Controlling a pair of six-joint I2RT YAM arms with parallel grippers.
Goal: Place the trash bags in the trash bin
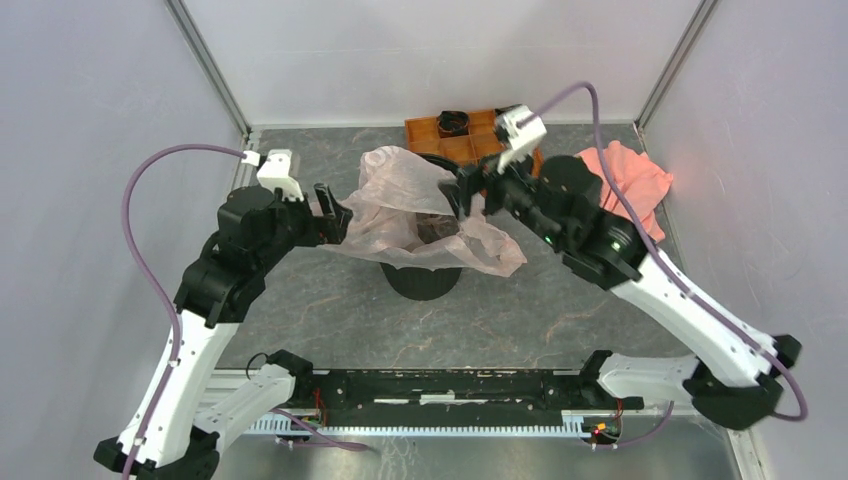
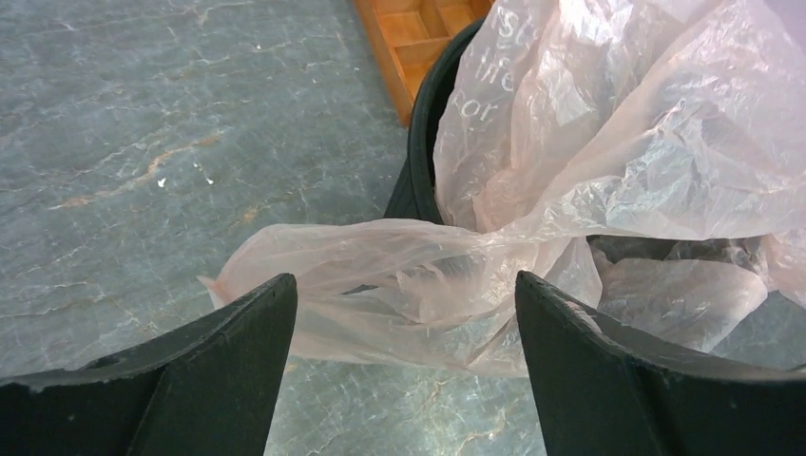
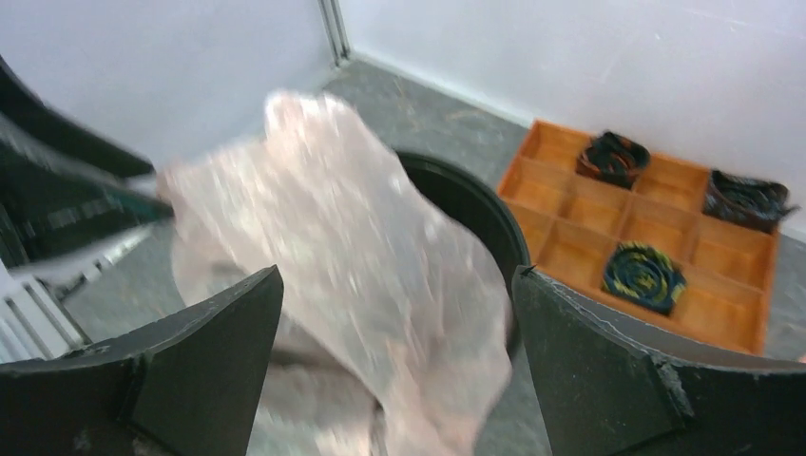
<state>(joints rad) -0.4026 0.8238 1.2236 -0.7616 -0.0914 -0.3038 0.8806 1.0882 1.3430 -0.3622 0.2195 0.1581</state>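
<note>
The pale pink translucent trash bag (image 1: 415, 205) lies crumpled over the round black trash bin (image 1: 422, 280) and spills over its rim on both sides. In the left wrist view a fold of the bag (image 2: 399, 285) hangs past the bin's wall (image 2: 425, 142) toward the floor. My left gripper (image 1: 340, 222) is open at the bag's left edge, its jaws wide and empty (image 2: 407, 313). My right gripper (image 1: 462, 195) is open above the bin's right rim, with the bag (image 3: 352, 256) blurred between and beyond its jaws. The bin's rim (image 3: 475, 204) shows behind the bag.
An orange compartment tray (image 1: 440, 140) with dark rolled items (image 3: 646, 271) stands behind the bin. A salmon-pink cloth (image 1: 630, 180) lies at the back right. Grey walls and metal frame posts enclose the grey stone-patterned table.
</note>
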